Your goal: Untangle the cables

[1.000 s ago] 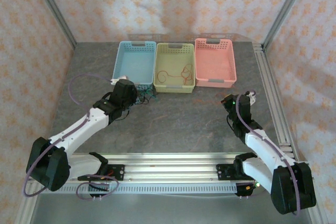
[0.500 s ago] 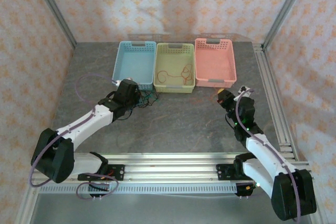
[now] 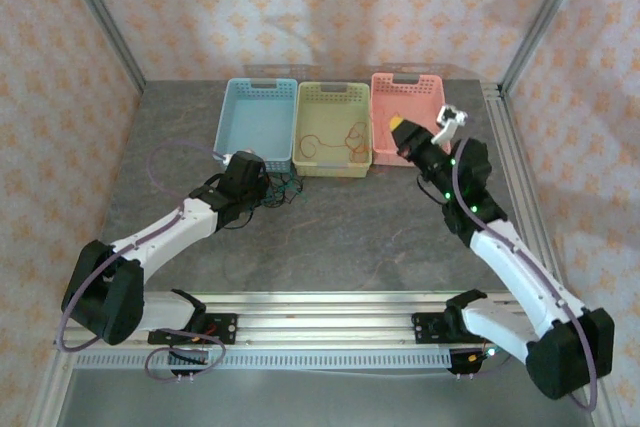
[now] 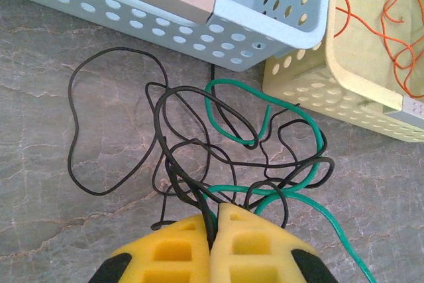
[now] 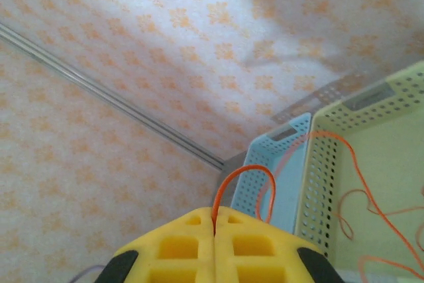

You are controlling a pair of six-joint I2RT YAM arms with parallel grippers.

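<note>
A tangle of cables lies on the table, just in front of the near corner of the blue basket and beside the yellow basket. It is made up of black wires looped over one another, with 1 green wire threaded through them. 1 large black loop is spread out to the left of the knot. In the left wrist view, several black strands are seen running into the seam between the 2 yellow fingers of the left gripper, which are pressed together on them at the tangle's near edge. 1 orange wire is coiled loosely on the floor of the yellow basket, apart from the tangle. In the right wrist view, a loop of another orange wire is pinched between the closed fingers of the right gripper, and the rest is seen trailing across the yellow basket. From above, the right gripper is seen raised over the left edge of the pink basket, next to the yellow one. The 3 baskets are set side by side at the far end of the table: blue on the left, yellow in the middle, pink on the right.
</note>
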